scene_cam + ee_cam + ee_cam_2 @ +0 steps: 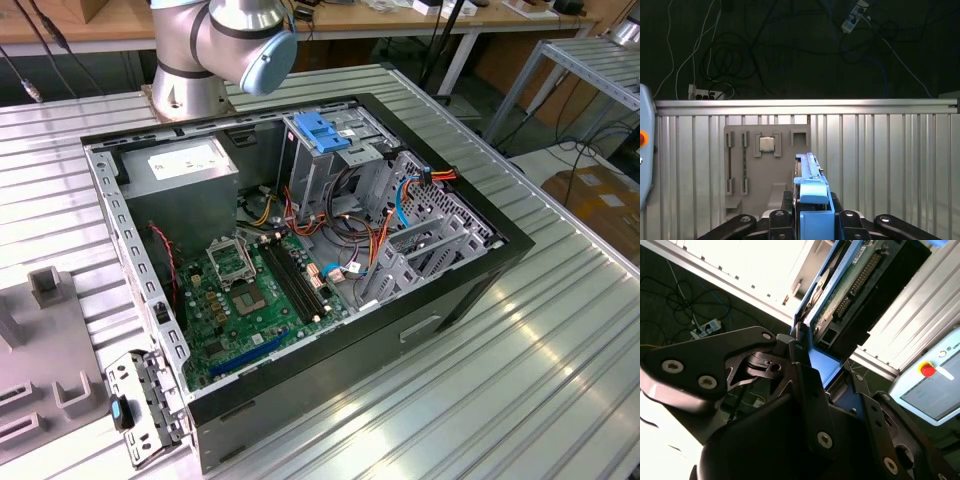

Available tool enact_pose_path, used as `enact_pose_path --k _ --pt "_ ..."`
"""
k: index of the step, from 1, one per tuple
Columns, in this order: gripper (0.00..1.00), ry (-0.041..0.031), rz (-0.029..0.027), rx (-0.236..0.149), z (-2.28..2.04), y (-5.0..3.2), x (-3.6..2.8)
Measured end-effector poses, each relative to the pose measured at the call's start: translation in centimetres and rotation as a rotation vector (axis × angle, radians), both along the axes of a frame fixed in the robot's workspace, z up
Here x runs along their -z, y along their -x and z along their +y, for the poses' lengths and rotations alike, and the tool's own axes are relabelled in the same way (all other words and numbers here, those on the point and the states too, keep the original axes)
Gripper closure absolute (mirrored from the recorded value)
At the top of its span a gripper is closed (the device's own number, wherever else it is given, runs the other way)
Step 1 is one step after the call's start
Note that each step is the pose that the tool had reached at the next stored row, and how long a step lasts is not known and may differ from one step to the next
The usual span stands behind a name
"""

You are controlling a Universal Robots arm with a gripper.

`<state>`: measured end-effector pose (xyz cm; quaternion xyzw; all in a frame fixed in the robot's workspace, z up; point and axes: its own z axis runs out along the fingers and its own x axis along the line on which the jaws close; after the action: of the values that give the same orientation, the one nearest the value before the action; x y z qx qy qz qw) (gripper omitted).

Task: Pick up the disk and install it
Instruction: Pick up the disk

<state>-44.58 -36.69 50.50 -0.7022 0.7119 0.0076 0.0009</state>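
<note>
In both wrist views my gripper [812, 212] is shut on the disk [812, 192], clamping the end of its blue carrier between the black fingers [805, 375]. In the second wrist view the disk [840, 295] stands out from the gripper [815, 367], showing its green circuit board side, blue rails and a dark body. In the first wrist view it is seen edge-on, held above the ribbed metal table [880, 150]. The exterior view shows the open computer case [470, 290] with its metal drive cage [335, 165], topped by a blue latch [322, 130].
A grey parts fixture [752, 180] holding a processor chip [767, 144] lies on the table under the gripper. The arm's base [215, 50] stands behind the case. A pendant with a red button [927, 370] is nearby. Cables [350, 235] and the motherboard [250, 295] crowd the case.
</note>
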Motion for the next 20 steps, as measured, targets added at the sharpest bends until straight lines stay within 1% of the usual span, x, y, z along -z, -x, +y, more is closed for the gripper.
enact_pose_path --k 20 --pt "0.63 0.0000 0.0000 0.000 -0.02 -1.23 0.00"
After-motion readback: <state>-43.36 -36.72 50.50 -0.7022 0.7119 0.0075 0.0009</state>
